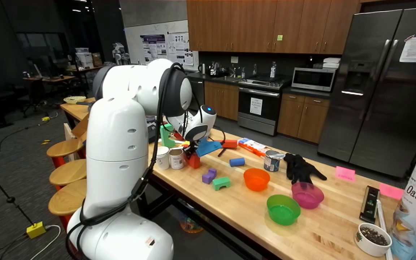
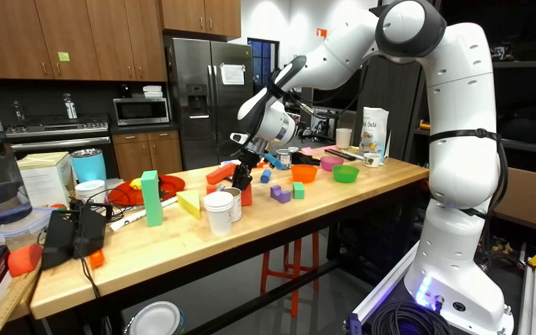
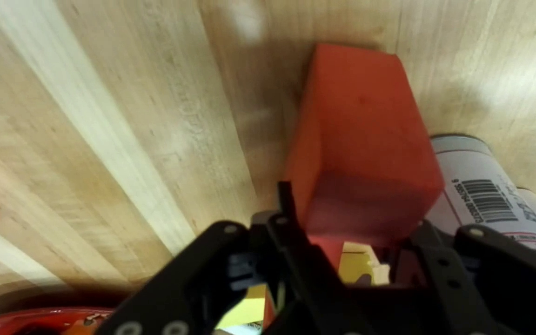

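Pale wooden strips, glossy where light falls, make up the table (image 1: 237, 206). On it is the red block (image 3: 365, 116), matte and straight-edged with flat faces, its near end darkened by shadow in the wrist view. Part-closed, the gripper (image 3: 356, 218) has hold of it, jaws against either side. From the block, in an exterior view, a can (image 1: 176, 159) stands just beside at nine o'clock, a blue cylinder (image 1: 237, 162) near at three, a green bowl (image 1: 284, 220) farther off at four. Round stools (image 1: 68, 176) stand well apart at nine. Beyond the table, a steel-trimmed oven (image 1: 269, 108) sits between one and two, a dark fridge (image 1: 370, 97) at two, and brown cabinets (image 1: 273, 25) hang at one.
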